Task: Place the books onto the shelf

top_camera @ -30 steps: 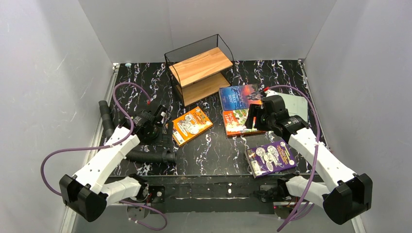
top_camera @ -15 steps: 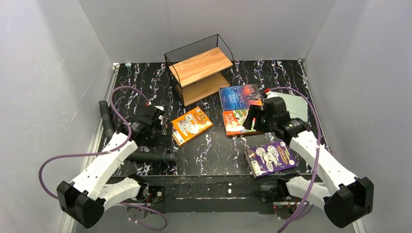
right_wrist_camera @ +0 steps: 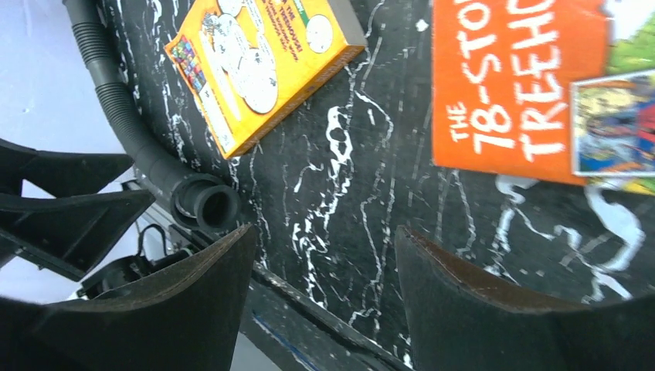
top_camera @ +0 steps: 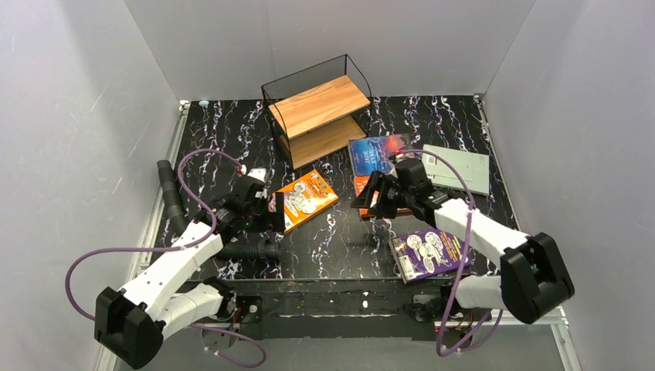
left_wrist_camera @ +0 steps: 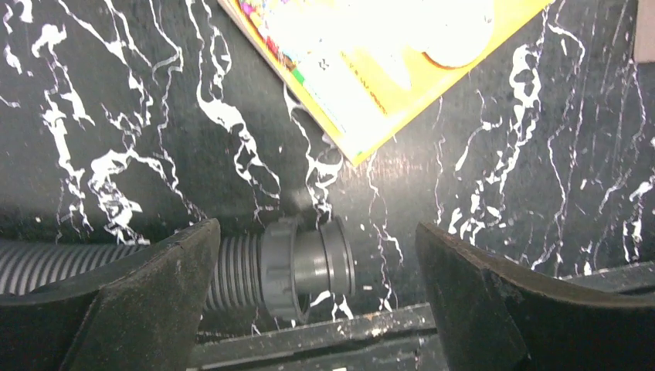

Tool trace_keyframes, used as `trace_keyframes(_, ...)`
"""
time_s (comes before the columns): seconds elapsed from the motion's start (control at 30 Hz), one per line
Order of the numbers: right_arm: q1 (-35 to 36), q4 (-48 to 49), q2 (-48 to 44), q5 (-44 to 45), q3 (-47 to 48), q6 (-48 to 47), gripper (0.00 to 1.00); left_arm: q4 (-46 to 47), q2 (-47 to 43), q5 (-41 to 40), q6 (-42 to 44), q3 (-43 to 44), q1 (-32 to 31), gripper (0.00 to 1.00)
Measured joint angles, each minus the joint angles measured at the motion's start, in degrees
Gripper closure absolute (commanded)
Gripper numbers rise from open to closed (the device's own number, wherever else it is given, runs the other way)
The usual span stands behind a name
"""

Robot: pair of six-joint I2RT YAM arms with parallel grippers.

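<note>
Black marble table [top_camera: 340, 239], orange book [top_camera: 307, 199] diagonal

- Top view: bright, even overhead light; soft shadows on table [top_camera: 340, 239]; sharp.
- Left wrist: orange book [left_wrist_camera: 363, 69] cover blown out by glare.
- Both wrist views: near fingers [left_wrist_camera: 123, 309] sharp.

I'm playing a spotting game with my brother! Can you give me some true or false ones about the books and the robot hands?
1. The shelf has no books on it. True.
2. The purple book lies on the orange book. False: they lie apart on the table.
3. The left gripper and the right gripper are both open, holding nothing. True.
4. The grey-green book stands upright. False: it lies flat.
</note>
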Motion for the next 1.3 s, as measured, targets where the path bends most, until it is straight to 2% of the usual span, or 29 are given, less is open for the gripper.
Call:
trace_keyframes(0.2, 1.5, 3.5, 7.4, -1.4, 3.5, 3.1, 0.27, 4.2, 9.8, -2.0, 3.0, 3.5, 0.9, 0.01)
trace_keyframes(0.37, 1.9, 3.0, 7.9, -0.1, 5.7, 2.7, 0.27, 6.9, 17.7, 2.1, 1.5, 7.0, 7.5, 0.01)
trace_keyframes(0.53, 1.7, -2.7, 3.8, 5.5, 5.1, -0.3, 0.25, 8.5, 21.8, 5.7, 0.4, 9.2, 11.4, 0.01)
trace_keyframes(0.87, -4.1, -11.3, -6.1, 11.3, -0.4, -4.6, 0.25, 13.2, 24.9, 10.0, -1.3, 12.3, 11.5, 0.01)
trace_keyframes(1.07, -4.2, -12.1, -9.2, 11.5, -0.4, -5.4, 0.26, 15.6, 27.2, 2.0, 0.4, 22.0, 6.3, 0.01)
trace_keyframes(1.2, -4.2, -12.8, -10.2, 11.5, -0.4, -5.6, 0.26, 16.5, 29.1, -9.8, 1.7, 28.6, -0.4, 0.06)
trace_keyframes(1.3, -4.2, -13.4, -11.5, 11.4, -0.4, -5.6, 0.26, 15.3, 32.6, -19.1, 1.2, 35.1, -2.4, 0.07)
